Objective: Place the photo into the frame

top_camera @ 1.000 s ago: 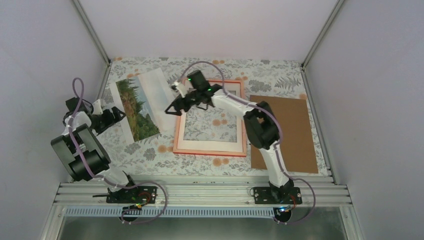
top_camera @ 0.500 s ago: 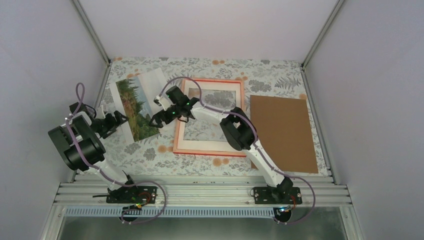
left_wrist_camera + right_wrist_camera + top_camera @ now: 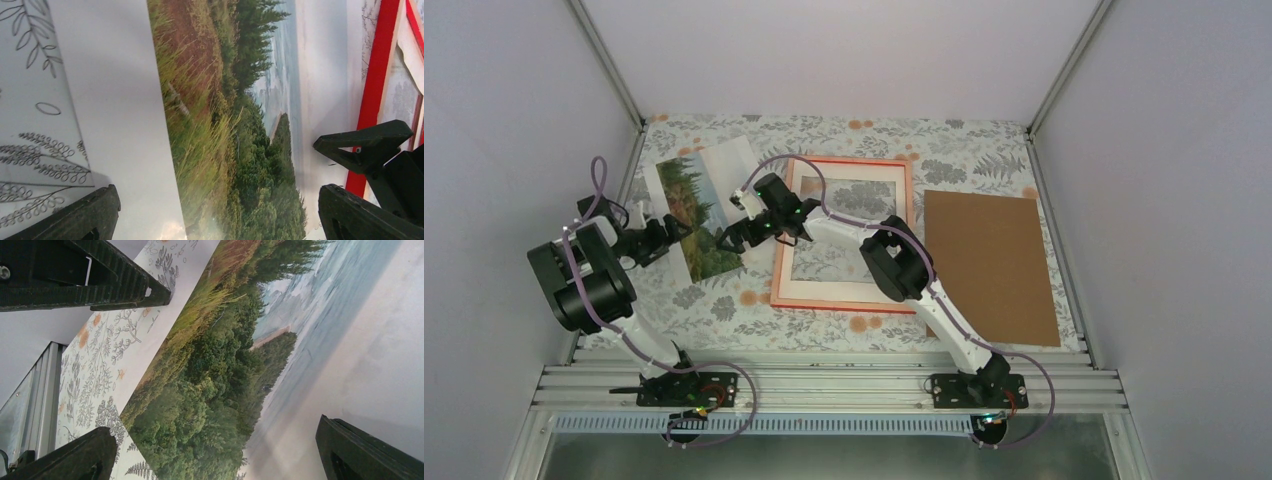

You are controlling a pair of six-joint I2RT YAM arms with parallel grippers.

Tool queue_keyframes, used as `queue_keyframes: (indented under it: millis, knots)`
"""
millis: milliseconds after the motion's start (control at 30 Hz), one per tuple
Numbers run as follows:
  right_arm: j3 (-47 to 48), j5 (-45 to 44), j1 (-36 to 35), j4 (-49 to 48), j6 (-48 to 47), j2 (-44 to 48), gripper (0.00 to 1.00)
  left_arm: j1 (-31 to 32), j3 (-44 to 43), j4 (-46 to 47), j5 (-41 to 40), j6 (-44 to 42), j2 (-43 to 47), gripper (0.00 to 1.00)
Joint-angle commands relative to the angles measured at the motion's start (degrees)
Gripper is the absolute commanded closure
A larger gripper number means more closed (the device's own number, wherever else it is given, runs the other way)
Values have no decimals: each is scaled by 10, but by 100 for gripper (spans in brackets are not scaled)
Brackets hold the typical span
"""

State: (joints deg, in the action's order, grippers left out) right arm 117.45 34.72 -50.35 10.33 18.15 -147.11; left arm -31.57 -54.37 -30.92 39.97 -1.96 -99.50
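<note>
Brown board (image 3: 990,265) shows only overhead, just clear of the frame (image 3: 844,298).

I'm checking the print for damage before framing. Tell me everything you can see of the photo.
The photo is a rectangular paper print: green trees, reddish-brown ground, pale sky, white margin. It lies flat, picture up and skewed, on the floral table cover, left of the frame in the top view. The open left gripper and right gripper flank it; contact cannot be told.
</note>
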Motion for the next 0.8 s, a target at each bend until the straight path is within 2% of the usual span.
queue_keyframes:
  millis: [0, 200, 367, 600, 767]
  knots:
    - [-27, 5, -10, 20, 26, -43, 0, 16, 10, -7, 11, 11, -40, 1]
    - [-35, 7, -10, 23, 25, -42, 0, 7, -6, -22, -27, 17, -17, 0]
    - [-37, 9, -10, 26, 26, -42, 1, -15, 30, 0, -135, 40, 21, 0]
    - [-40, 14, -9, 26, 23, -43, 1, 23, 7, -4, -120, 35, -46, 1]
    - [-44, 19, -9, 25, 22, -44, 1, 67, -8, -6, -70, 38, -72, 2]
